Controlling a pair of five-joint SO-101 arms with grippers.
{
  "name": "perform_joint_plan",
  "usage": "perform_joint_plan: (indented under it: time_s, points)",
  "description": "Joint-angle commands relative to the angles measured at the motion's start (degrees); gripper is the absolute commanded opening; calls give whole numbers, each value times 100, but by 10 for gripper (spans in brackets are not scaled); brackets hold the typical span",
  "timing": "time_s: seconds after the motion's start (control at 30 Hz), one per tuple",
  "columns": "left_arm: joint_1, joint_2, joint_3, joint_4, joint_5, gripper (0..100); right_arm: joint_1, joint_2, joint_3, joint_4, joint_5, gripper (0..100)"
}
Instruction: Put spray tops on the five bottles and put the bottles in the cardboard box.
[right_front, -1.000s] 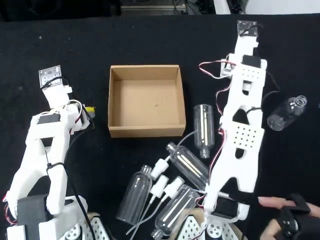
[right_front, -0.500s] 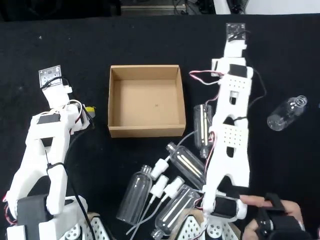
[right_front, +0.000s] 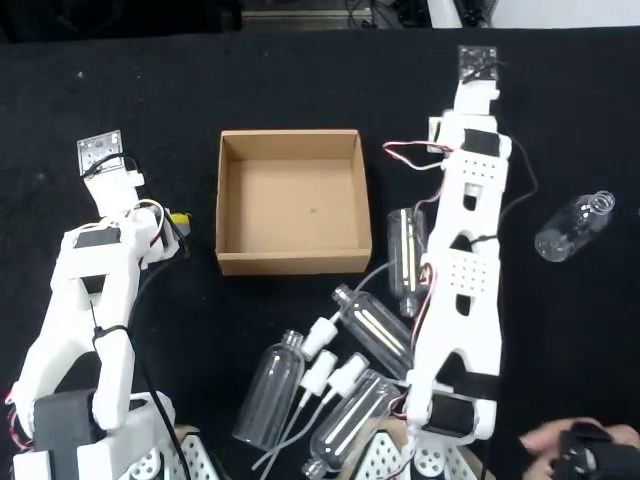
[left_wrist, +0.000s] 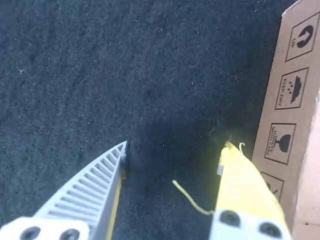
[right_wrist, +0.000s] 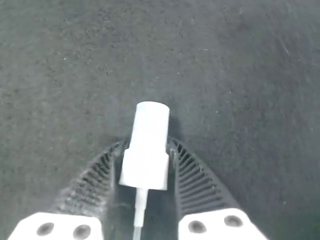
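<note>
while i watch from my desk, the right claw (right_wrist: 146, 145) is pinching a white spray top (right_wrist: 150, 125) by its collar. the nozzle pokes out past the fingertips and a thin tube runs back between the fingers, all above the black table (right_wrist: 240, 60). in the high view the right arm (right_front: 465, 280) stretches up the table's right half, to the right of the box (right_front: 290, 262). it lies over part of a bottle (right_front: 403, 250) that sits on its side just beside the box's right wall. the box stands open, well apart from the pinched top.

the left claw (left_wrist: 175, 146) is spread. its yellow finger (left_wrist: 240, 185) hangs just beside the box's outer wall and its grey finger (left_wrist: 95, 190) is farther out over the cloth.

nearer the arm bases, a second bottle (right_front: 380, 330), a third bottle (right_front: 268, 390) and a fourth bottle (right_front: 350, 420) lie on their sides in a loose cluster. three more tops (right_front: 320, 335) lie among them with tubes trailing. i cannot tell if any is seated. a fifth bottle (right_front: 572, 228) lies well apart, right of the right arm.
</note>
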Motion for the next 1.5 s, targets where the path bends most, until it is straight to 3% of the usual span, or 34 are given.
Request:
perform_joint_plan:
  time_s: [0.0,0.13,0.67,0.93,1.27,1.47]
  points:
    - [-13,-202,-57,-88,0,270,246,-444,-303,703,-26,11]
    - [-13,-220,-57,-88,0,270,299,-963,-295,1644,18,11]
    - [-22,-246,-57,-62,18,270,343,-2035,-286,3807,18,11]
    - [-66,-246,-57,-70,0,270,527,-2158,-163,3956,-9,10]
    - [-31,-246,-57,-79,-9,270,791,-4242,3116,3851,396,10]
    - [-66,-255,-84,-88,-9,270,826,-5209,4295,3763,554,10]
